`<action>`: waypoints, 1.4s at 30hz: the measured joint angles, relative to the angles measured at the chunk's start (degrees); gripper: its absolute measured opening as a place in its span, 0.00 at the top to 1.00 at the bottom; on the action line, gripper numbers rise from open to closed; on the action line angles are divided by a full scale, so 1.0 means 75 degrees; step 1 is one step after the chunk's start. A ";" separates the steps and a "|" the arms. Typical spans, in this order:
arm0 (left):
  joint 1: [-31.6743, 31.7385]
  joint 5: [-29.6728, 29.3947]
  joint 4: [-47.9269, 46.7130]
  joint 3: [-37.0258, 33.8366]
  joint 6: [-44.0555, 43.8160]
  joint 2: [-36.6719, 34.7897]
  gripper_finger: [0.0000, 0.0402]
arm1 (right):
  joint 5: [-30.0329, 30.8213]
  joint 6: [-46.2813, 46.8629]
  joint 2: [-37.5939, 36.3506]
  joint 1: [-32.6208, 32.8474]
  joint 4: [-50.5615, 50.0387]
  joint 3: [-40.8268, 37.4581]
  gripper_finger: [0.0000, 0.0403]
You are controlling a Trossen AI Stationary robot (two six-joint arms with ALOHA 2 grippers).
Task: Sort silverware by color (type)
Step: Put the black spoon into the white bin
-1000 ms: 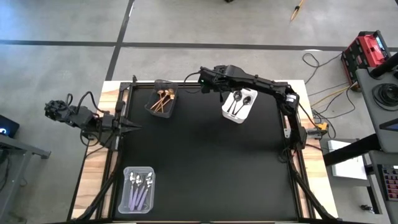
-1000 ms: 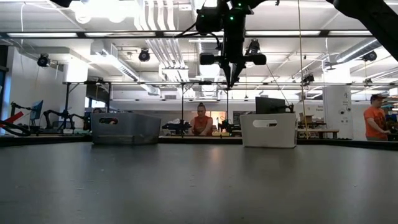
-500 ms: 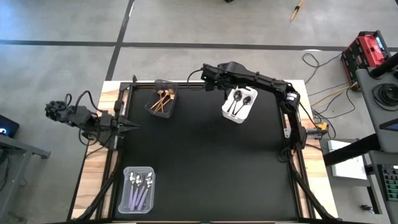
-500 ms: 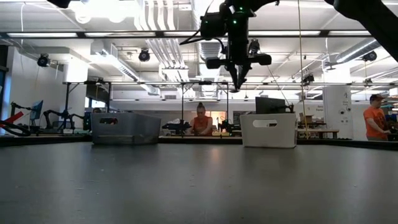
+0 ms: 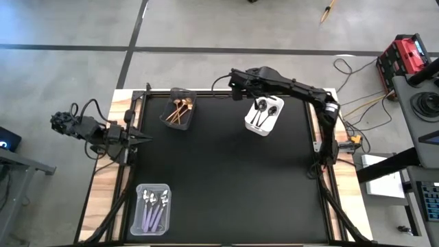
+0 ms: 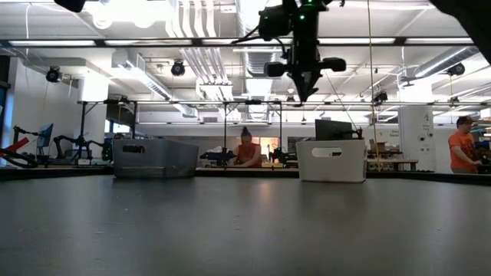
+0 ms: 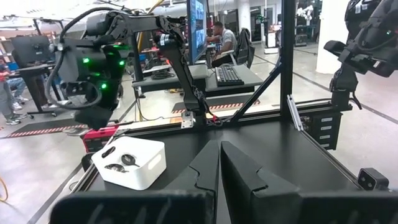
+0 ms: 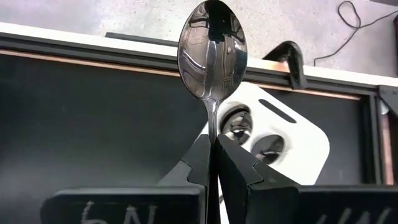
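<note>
Your right gripper (image 8: pixel 213 163) is clenched on a dark spoon (image 8: pixel 212 50), holding it by the handle with the bowl standing straight out past the fingertips. In the high view that gripper (image 5: pixel 236 86) hangs over the far edge of the black mat (image 5: pixel 219 171), between the dark bin (image 5: pixel 179 110) and the white bin (image 5: pixel 265 114), nearer the white one. The low view shows it (image 6: pixel 304 90) well above the table, higher than both bin rims.

The white bin already holds two dark spoons (image 5: pixel 263 110). The dark bin holds the gold spoons (image 5: pixel 180 110). The clear bin (image 5: pixel 151 208) with the lilac-handled spoons (image 5: pixel 153 210) sits at the near left corner of the mat.

You have the whole middle of the mat open; all three bins hug its edges. The white bin's near rim lies just beside your held spoon in the right wrist view.

Your left gripper (image 5: pixel 142 138) is clamped shut on nothing, parked at the left edge of the mat, its tip just over the frame rail, well apart from every bin.
</note>
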 joint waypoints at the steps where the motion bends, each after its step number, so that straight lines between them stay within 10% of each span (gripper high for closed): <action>1: 0.0001 0.0000 -0.0001 -0.0002 0.0002 -0.0016 1.00 | 0.0004 0.0001 -0.0154 0.0001 0.0039 -0.0179 0.97; 18: 0.0001 0.0000 0.0076 -0.0004 0.0041 -0.0067 1.00 | -0.0136 0.2083 -0.2522 -0.0042 0.3843 -0.4905 0.97; 42: 0.0002 0.0000 0.0073 -0.0002 0.0067 -0.0064 1.00 | 0.0257 0.3834 -0.1855 -0.0186 0.4071 -0.5664 0.97</action>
